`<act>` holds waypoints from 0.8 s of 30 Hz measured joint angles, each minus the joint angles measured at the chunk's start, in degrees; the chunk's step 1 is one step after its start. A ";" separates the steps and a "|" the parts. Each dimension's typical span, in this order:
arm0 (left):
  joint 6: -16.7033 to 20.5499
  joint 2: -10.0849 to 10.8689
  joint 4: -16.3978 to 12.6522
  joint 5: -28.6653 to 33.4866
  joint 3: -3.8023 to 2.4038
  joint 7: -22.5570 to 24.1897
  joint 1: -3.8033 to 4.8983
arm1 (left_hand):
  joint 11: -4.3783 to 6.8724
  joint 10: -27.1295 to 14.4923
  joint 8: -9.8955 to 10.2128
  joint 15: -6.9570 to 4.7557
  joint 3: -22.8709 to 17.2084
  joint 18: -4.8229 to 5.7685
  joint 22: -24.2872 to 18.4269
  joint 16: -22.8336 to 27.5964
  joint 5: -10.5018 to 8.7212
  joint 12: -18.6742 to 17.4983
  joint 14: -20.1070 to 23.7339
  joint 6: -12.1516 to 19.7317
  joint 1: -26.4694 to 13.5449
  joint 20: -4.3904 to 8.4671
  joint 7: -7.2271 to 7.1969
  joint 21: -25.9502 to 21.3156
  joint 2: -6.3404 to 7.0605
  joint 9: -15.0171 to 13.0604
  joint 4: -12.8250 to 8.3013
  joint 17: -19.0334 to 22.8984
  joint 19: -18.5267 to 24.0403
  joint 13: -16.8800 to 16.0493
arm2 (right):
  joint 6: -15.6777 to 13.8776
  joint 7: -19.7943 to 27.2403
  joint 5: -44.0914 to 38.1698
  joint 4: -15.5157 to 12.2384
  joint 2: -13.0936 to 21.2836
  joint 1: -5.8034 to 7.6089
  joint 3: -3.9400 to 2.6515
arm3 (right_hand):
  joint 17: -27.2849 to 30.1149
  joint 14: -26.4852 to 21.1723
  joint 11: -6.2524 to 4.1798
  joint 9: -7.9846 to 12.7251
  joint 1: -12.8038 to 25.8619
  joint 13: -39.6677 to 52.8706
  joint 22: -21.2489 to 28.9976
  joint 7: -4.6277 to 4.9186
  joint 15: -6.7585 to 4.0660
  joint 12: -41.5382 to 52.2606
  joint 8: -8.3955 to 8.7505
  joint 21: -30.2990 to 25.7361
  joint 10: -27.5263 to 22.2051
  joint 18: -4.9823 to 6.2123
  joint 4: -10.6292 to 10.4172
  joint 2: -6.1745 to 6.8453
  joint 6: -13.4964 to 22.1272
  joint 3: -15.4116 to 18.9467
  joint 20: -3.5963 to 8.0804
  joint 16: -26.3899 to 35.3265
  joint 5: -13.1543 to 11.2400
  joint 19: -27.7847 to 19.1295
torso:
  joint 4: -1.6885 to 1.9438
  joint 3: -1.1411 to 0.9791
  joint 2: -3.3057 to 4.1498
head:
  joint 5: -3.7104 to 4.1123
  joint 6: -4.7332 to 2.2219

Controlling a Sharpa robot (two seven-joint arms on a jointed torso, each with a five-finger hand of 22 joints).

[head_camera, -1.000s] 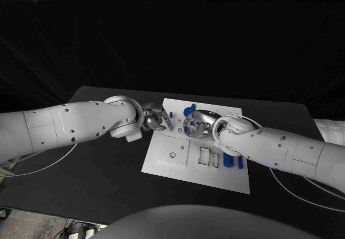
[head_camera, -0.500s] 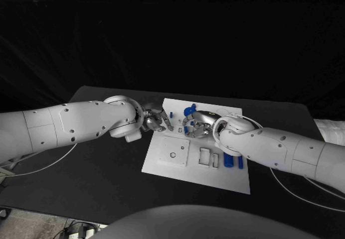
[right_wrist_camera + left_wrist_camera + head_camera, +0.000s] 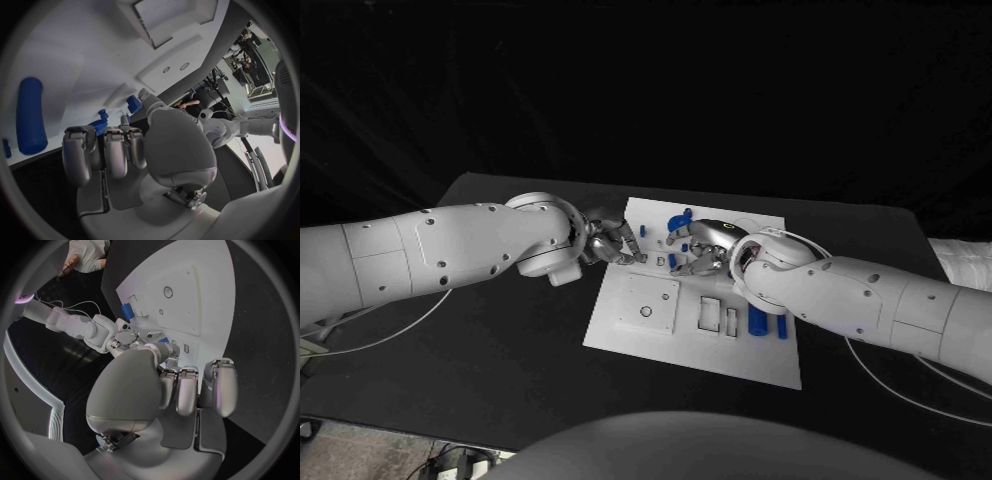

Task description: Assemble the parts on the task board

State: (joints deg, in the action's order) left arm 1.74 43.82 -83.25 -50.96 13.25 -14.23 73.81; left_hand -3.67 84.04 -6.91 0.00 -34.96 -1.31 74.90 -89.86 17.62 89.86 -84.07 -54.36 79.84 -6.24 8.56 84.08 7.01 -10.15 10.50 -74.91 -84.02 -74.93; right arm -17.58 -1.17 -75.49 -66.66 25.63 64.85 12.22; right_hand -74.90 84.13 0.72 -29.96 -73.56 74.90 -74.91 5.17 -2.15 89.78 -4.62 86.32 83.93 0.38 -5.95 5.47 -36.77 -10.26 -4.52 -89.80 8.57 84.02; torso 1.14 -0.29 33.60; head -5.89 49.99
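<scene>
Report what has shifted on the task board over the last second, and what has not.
Very little. The right robot hand has opened its fingers slightly, over the small blue parts at the board's far end. The left robot hand stays at the left edge of the task board, fingers curled. Whether either holds a part cannot be told. The long blue part near the right edge has not moved.

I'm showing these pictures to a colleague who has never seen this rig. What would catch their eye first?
Two white arms meet over the white task board in the middle of the black table, the left hand and right hand close together at its far end. Blue parts stand out there, notably a long blue cylinder lying on the board.
</scene>
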 measured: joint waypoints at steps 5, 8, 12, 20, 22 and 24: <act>0.16 0.03 -0.07 0.00 0.01 0.02 0.00 | 0.84 -0.08 -2.45 -0.04 9.12 0.00 0.00 0.00 -0.54 0.00 0.04 -2.02 -2.96 -0.09 -1.54 0.00 -1.55 -0.87 3.06 0.00 0.09 0.00 | -2.58 1.42 0.49 -1.65 1.16 1.66 -0.04 | 0.00 0.00 0.00 1.00 1.54 0.00 0.00 0.20 0.00 0.00 -0.12 -0.35 0.00 0.00 -2.11 0.34 -1.63 2.11 0.00 0.00 -2.95 0.00 | -0.03 -0.01 -0.02 | 0.13 0.00; 0.28 -0.07 -0.09 0.00 0.01 0.07 0.00 | 1.64 -0.08 -4.77 -0.78 13.38 -0.01 0.00 0.00 -2.06 0.00 -0.05 -3.59 -4.69 0.59 -2.54 0.00 -1.92 -1.77 4.82 0.00 0.06 0.00 | -3.93 2.27 0.69 -3.62 2.23 3.48 -0.15 | 0.00 0.00 0.00 1.61 3.00 0.00 0.00 0.28 0.00 0.00 -0.45 -0.42 0.00 0.00 -3.99 1.04 -2.06 3.83 0.00 0.00 -5.37 0.00 | -0.08 0.00 -0.06 | 0.27 0.00; 0.47 -0.23 -0.33 -0.19 0.01 0.08 0.14 | 2.40 -0.08 -7.74 -1.58 17.80 -0.01 0.00 0.00 -4.70 0.00 0.07 -4.62 -7.74 1.26 -3.57 0.00 -2.98 -3.02 6.18 0.00 -0.03 0.01 | -4.84 3.05 0.98 -7.16 4.40 6.07 -0.16 | 0.00 0.00 0.00 2.33 5.02 0.00 0.00 0.57 0.00 0.00 -0.45 -1.34 0.00 0.48 -8.07 1.62 -2.75 5.49 0.00 0.00 -5.57 0.00 | -0.09 -0.01 -0.12 | 0.53 0.00; 0.33 -1.56 -0.55 -0.65 0.01 -1.15 1.96 | 3.71 -0.20 -12.13 -2.77 22.89 -0.01 0.00 0.00 -2.22 0.00 0.11 -6.45 -12.26 2.49 -5.00 0.00 -5.52 -5.32 6.32 0.00 -0.02 0.01 | -5.84 4.63 1.49 -14.89 11.67 10.97 -0.16 | -0.04 -0.07 0.17 2.06 10.27 0.00 -0.04 0.97 0.34 0.00 -3.14 -1.90 0.18 0.90 -10.94 -0.34 -8.42 7.67 0.00 0.00 -5.57 0.00 | -0.20 -0.16 -0.28 | 1.37 0.00; 0.02 -2.23 -0.52 -0.66 -0.01 -2.23 2.68 | 3.71 -0.20 -12.49 -2.77 23.86 -0.01 0.00 0.00 -1.40 0.00 0.10 -6.45 -13.57 2.49 -5.00 0.19 -5.65 -5.48 6.35 0.00 -0.02 0.01 | -6.27 5.46 1.45 -17.09 14.76 12.14 -0.15 | -0.04 -0.01 0.20 1.13 13.70 0.00 -0.04 0.80 0.40 0.00 -4.73 -0.15 0.21 0.90 -10.66 -2.05 -11.26 7.97 0.00 0.00 -5.57 0.00 | -0.30 -0.22 -0.36 | 1.38 0.00; -0.42 -3.07 -0.32 -0.66 -0.01 -3.42 3.29 | 3.90 0.00 -12.90 -2.77 25.04 -0.01 0.00 0.00 -1.14 0.00 0.10 -6.80 -14.90 2.53 -5.34 0.46 -5.78 -5.77 6.39 0.00 0.02 0.01 | -6.74 6.35 1.44 -18.71 17.53 13.02 -0.13 | -0.04 -0.01 0.21 -0.54 17.51 0.01 -0.04 0.39 0.40 0.00 -6.73 1.62 0.21 0.90 -10.69 -4.85 -14.02 8.28 0.00 0.00 -3.08 0.00 | -0.45 -0.30 -0.46 | 1.38 0.00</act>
State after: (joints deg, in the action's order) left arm 1.32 40.75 -83.57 -51.62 13.23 -17.65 77.10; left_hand 0.23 84.04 -19.81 -2.77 -9.91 -1.32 74.90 -89.86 16.48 89.86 -83.97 -61.16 64.94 -3.71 3.21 84.54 1.22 -15.92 16.88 -74.90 -84.00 -74.92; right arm -24.31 5.18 -74.05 -85.37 43.16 77.87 12.09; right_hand -74.95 84.12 0.93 -30.50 -56.06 74.91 -74.94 5.56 -1.75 89.78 -11.36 87.94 84.15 1.28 -16.64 0.61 -50.78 -1.98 -4.52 -89.80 5.49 84.02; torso 0.69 -0.59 33.14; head -4.51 49.99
